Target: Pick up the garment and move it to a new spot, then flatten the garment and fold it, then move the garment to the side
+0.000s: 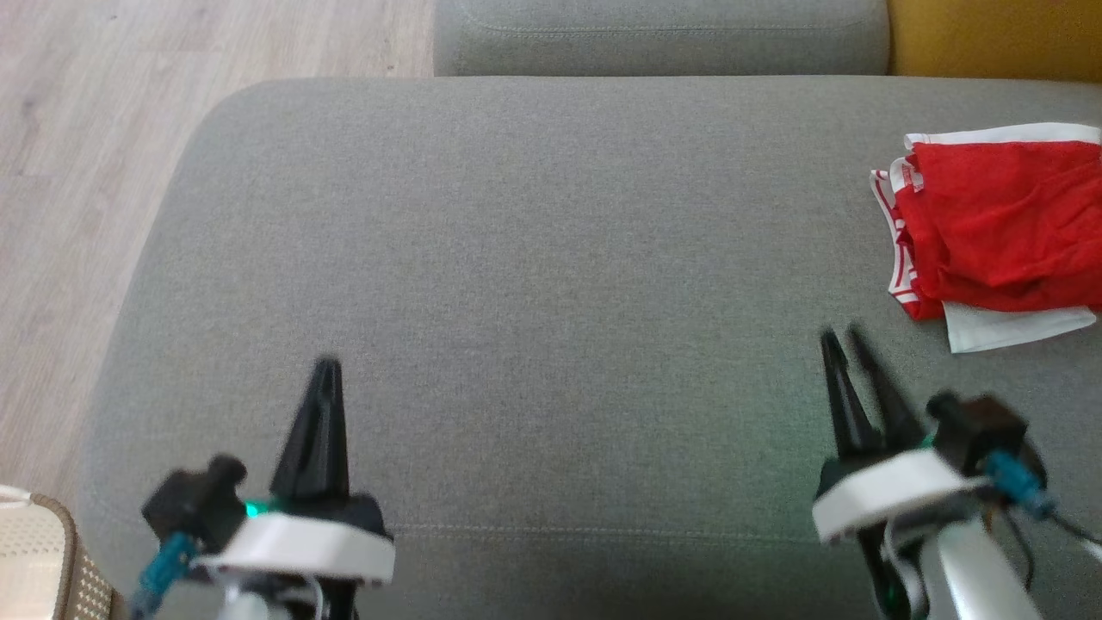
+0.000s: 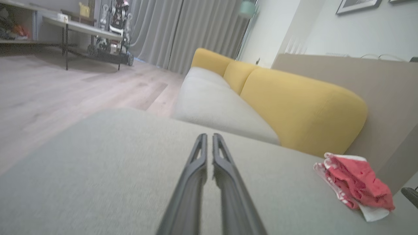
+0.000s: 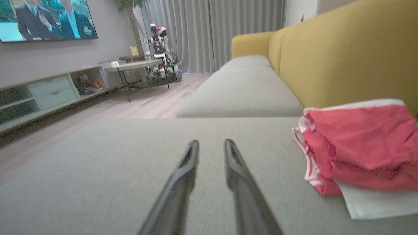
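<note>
Lying ahead-right of the narrowly parted, empty right gripper (image 1: 841, 334) is the garment (image 1: 1003, 224).

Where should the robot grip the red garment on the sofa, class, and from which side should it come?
Probably the striped white band along the garment's left edge, where folded layers stack up. Come in low across the grey cushion with the right gripper, which is nearest; the yellow backrest blocks the far side.

Garment (image 1: 1003, 228) partly beyond head view's edge
</note>
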Motion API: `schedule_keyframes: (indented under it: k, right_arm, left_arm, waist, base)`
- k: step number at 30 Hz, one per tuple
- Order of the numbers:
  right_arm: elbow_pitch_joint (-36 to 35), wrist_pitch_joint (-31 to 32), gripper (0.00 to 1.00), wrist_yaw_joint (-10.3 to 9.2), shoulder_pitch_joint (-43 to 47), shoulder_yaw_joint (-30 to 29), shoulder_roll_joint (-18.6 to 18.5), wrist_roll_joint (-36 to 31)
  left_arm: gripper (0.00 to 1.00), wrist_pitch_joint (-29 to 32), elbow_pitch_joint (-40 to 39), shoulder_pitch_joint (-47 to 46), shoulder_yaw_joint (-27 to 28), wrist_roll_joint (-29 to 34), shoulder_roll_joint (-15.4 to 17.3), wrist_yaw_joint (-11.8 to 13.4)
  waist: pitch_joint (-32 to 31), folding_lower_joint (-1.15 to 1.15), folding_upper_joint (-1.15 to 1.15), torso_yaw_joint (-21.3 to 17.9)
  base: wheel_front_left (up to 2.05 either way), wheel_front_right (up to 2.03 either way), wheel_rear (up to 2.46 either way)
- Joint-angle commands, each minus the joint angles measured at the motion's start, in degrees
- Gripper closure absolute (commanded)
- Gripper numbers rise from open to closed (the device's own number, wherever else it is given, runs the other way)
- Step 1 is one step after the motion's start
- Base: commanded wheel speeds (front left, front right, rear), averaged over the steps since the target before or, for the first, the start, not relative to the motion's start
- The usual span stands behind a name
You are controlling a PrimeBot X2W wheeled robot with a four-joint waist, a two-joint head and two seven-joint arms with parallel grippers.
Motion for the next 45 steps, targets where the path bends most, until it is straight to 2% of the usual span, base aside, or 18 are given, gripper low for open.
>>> schedule_keyframes:
  k: [1,45]
  right_arm:
    - [0.44,0.1,1.0,0.0,0.36,-0.01,0.0,0.24]
    - [0.59,7.03,1.0,-0.01,-0.03,-2.8,-0.09,28.7]
  left_arm:
    - [1.0,0.04,0.45,0.31,0.01,-0.22,-0.01,-0.01]
    - [1.0,5.76,5.0,-2.99,3.97,-26.36,1.56,-2.71]
  waist:
    - [0.0,0.0,0.0,-0.01]
    - [-0.29,0.0,0.0,-2.03]
  base:
    - [0.0,0.0,0.0]
    - [0.0,0.0,0.0]
